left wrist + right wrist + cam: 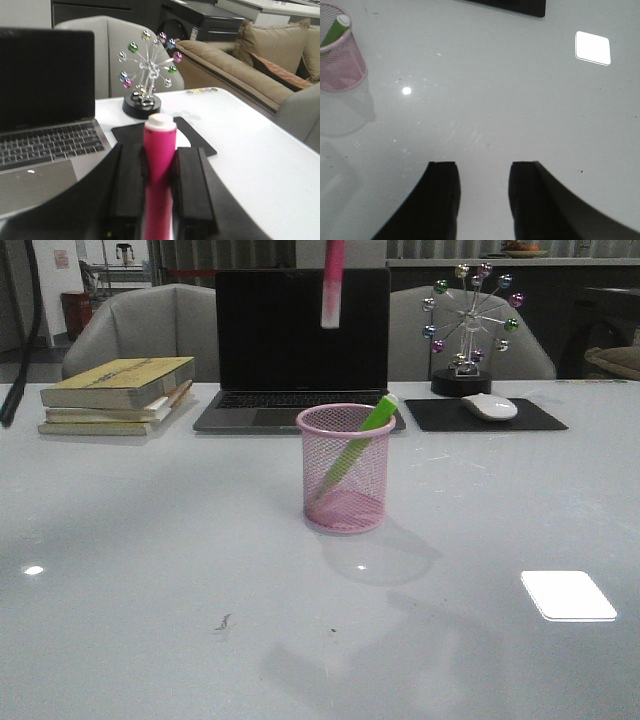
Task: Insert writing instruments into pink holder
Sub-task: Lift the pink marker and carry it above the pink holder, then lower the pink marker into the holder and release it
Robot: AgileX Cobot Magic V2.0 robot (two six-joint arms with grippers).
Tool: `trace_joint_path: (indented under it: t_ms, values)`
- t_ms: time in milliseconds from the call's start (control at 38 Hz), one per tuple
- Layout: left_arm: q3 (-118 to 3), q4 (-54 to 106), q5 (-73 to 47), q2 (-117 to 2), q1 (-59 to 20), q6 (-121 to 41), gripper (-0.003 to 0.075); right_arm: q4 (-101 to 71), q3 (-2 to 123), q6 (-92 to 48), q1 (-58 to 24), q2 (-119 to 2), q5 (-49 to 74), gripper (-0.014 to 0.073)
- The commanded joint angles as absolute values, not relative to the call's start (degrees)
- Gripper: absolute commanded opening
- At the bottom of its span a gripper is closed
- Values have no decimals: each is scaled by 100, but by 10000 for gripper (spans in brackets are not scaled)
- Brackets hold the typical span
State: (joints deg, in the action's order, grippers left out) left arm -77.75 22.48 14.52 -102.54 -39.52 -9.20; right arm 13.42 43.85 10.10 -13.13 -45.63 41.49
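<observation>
The pink mesh holder (346, 468) stands mid-table in the front view, with the green marker (358, 443) leaning inside it, its tip past the rim. High above the holder hangs the pink marker (332, 283), paler end down; the gripper that holds it is above the frame. The left wrist view shows my left gripper (159, 156) shut on that pink marker (159, 170). My right gripper (484, 172) is open over bare table, the holder (339, 60) and green marker (334, 30) well off to one side.
Behind the holder are a laptop (300, 345), a stack of books (115, 392) at the left, a mouse (489, 406) on a black pad (485, 416) and a ferris-wheel ornament (470, 325) at the right. Chairs stand past the table's far edge.
</observation>
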Motion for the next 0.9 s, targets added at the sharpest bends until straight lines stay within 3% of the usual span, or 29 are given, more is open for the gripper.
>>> trace_joint_path:
  t_ms: [0, 211, 553, 659, 764, 869]
  values:
    - [-7583, 2305, 2762, -10122, -4175, -707, 99, 1568, 4540, 1010, -1281, -4500, 3948, 371]
    - [-7452, 2305, 3304, -10739, -4367, -480, 99, 1603, 4540, 1010, -1281, -4500, 4250, 371]
    - [-7449, 2294, 3117, -11155, -4367, -480, 109, 1630, 4540, 1010, -1281, -4500, 4094, 371]
    - [-7449, 2286, 3009, -11117, -4367, -480, 177, 1630, 4540, 1010, -1281, -4500, 4089, 371]
    - [-7449, 2273, 2795, -11032, -4367, -491, 320, 1630, 4540, 1010, -1281, -4500, 4087, 371]
    - [-7449, 2264, 2740, -10864, -4367, -491, 399, 1644, 4540, 1010, -1281, -4500, 4088, 371]
